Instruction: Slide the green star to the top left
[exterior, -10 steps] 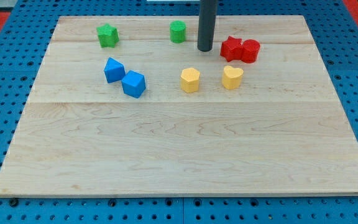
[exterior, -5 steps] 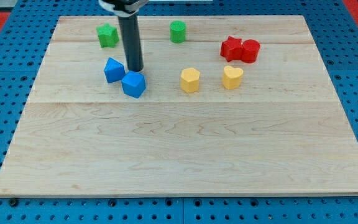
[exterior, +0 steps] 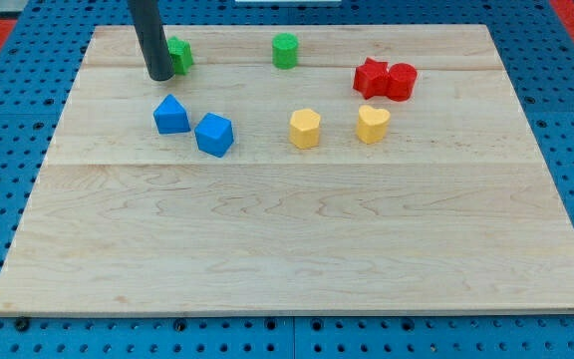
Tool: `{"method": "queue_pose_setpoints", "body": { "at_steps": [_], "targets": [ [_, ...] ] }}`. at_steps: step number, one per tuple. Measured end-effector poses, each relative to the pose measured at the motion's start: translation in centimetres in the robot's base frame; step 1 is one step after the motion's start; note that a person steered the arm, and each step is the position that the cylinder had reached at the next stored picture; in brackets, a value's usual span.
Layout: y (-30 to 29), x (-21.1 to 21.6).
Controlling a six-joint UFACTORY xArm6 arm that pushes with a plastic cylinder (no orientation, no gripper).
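Observation:
The green star (exterior: 179, 55) lies near the board's top left and is partly hidden behind my dark rod. My tip (exterior: 159, 75) rests on the board at the star's lower left side, touching or nearly touching it. A green cylinder (exterior: 285, 50) stands to the star's right at the top middle.
Two blue blocks (exterior: 171, 116) (exterior: 214, 135) lie below my tip. Two yellow blocks (exterior: 305, 129) (exterior: 372, 124) sit in the middle. A red star (exterior: 370, 77) and a red cylinder (exterior: 402, 81) touch at the upper right. The wooden board (exterior: 297, 249) lies on a blue pegboard.
My tip moved from the top middle leftward past the blue blocks to the green star's left. The left blue block shifted left and turned a little.

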State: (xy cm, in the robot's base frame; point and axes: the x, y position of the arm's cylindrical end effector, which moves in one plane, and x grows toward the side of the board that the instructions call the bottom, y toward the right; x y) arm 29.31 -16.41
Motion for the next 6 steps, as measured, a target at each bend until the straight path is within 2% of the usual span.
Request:
{"method": "queue_pose_setpoints", "body": {
  "at_steps": [2,3,4,5,6],
  "targets": [
    [6.6,-0.4],
    [4.8,-5.2],
    [2.5,-5.6],
    [3.4,-2.4],
    [3.1,5.3]
  ]
}}
